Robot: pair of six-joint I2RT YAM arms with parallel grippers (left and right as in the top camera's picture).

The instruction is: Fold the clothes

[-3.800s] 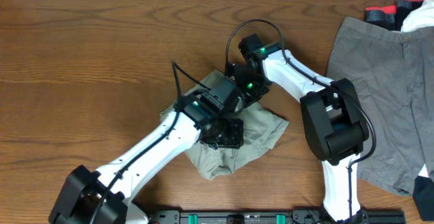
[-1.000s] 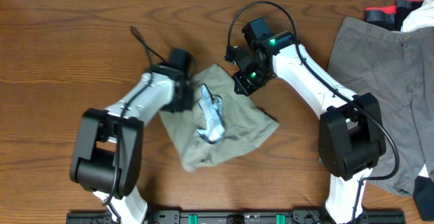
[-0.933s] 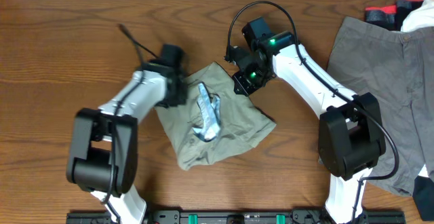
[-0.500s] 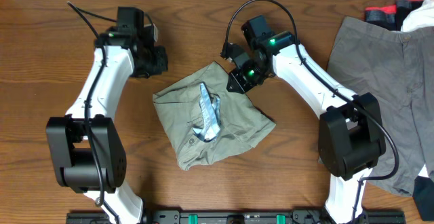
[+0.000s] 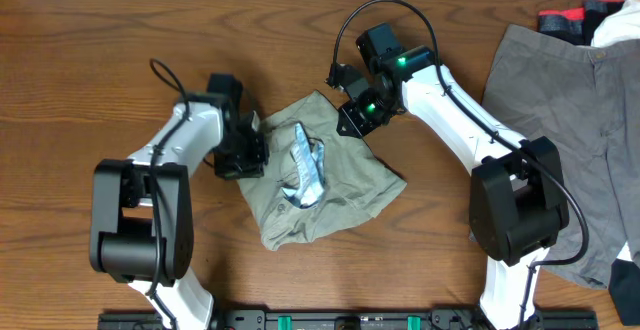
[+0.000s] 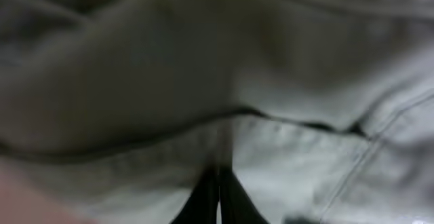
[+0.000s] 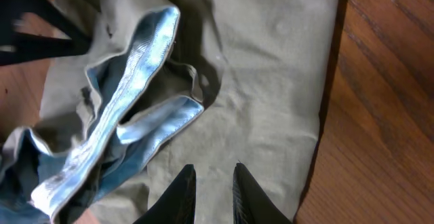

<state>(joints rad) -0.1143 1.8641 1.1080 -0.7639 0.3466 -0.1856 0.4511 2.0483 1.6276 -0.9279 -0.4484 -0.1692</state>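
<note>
Your wooden table [image 5: 100, 50] carried both pairs. The grey shorts [image 5: 570, 120] lay spread flat at its right edge, well apart from both arms and running out of the overhead view. The khaki shorts [image 5: 350, 185] sat crumpled at the centre, between your two arms.

Your left gripper [image 5: 245, 155] was at the left edge of the khaki shorts. In its wrist view the fingertips [image 6: 218, 183] met in a point, closed tight, with blurred cloth filling the picture. You could not tell from that whether any fabric was pinched between them.

Your right gripper [image 7: 212, 170] stood over the upper right corner of the khaki shorts, its fingers a narrow gap apart, bare cloth showing between them and nothing held.

A pale, shiny blue-white lining [image 5: 308, 170] lay turned out across the middle of the khaki shorts.

A red-and-black item [image 5: 565, 18] and a white cloth [image 5: 620, 25] sat at the far right corner.
</note>
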